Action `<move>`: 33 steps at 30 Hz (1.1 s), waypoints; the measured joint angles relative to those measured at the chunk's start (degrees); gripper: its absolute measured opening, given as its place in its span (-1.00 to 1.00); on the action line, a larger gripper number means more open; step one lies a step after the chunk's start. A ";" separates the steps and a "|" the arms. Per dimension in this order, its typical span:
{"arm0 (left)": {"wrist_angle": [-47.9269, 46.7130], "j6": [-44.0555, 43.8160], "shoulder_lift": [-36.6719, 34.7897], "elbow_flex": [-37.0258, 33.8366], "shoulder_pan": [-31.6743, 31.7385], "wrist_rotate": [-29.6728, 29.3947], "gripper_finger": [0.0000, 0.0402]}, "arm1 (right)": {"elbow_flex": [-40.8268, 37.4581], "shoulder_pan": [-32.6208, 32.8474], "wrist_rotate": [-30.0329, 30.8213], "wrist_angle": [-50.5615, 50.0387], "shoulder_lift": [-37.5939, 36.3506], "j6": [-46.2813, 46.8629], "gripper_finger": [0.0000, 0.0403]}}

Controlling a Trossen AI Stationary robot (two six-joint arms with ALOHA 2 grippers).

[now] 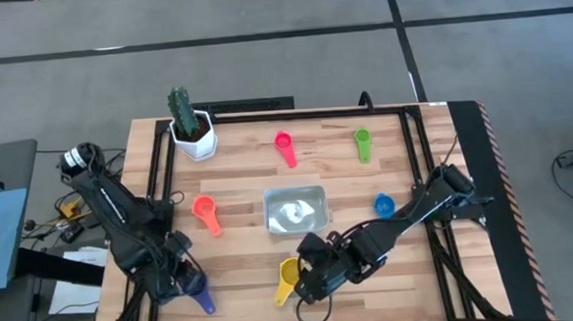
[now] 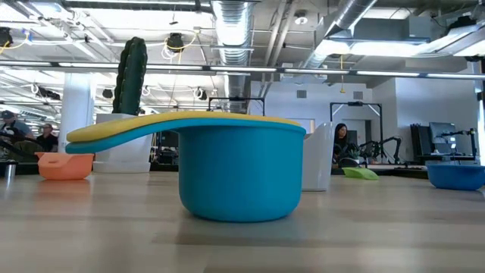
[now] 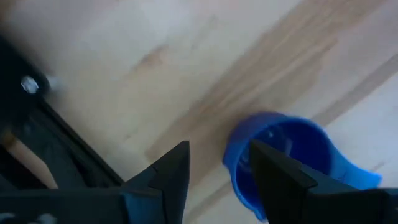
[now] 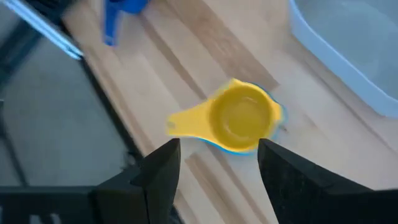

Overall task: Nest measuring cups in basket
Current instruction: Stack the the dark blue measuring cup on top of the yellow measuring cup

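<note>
Near the front edge of the worktop [image 1: 239, 183], with free wood around, we see the yellow cup [image 4: 242, 118] nested in the teal cup [image 2: 242, 171], just before the spread right fingers [image 4: 163, 171], while the left fingers [image 3: 273, 171] straddle the purple cup's [image 3: 280, 149] rim, also spread.

This is a robotics lab or open industrial workspace — bare silver ducts [image 2: 231, 30] and pipes run under a ceiling with strip lights, and more robot arms [image 2: 383, 145] stand on benches behind. People [image 2: 339, 141] sit at workstations with monitors [image 2: 443, 136], and the wooden tabletop [image 1: 238, 163] stands on a smooth grey floor — cables trail beside it.
</note>
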 joint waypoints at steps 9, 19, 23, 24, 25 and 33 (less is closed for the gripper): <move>1.89 -6.91 1.60 -0.49 -4.72 -0.71 -0.24 | -0.60 -0.85 -0.27 2.26 0.01 -1.71 0.19; 7.16 -6.71 10.88 -0.51 -5.14 0.60 -0.25 | -6.93 0.11 -1.71 9.29 0.00 3.56 0.19; 8.16 -6.46 13.19 -0.51 -5.17 0.83 -0.43 | -6.90 0.91 -0.62 9.69 -0.13 5.25 0.18; 8.22 -5.89 13.39 -0.51 -5.17 0.79 -0.51 | -6.90 1.14 -0.25 9.58 -0.13 5.67 0.18; 8.22 -5.27 13.58 -0.51 -5.16 0.68 -0.60 | -6.90 1.34 -0.08 9.47 -0.10 6.08 0.17; 8.34 3.95 13.68 -0.51 -2.78 -1.34 -0.96 | -6.90 3.31 2.70 7.84 -0.57 9.85 0.02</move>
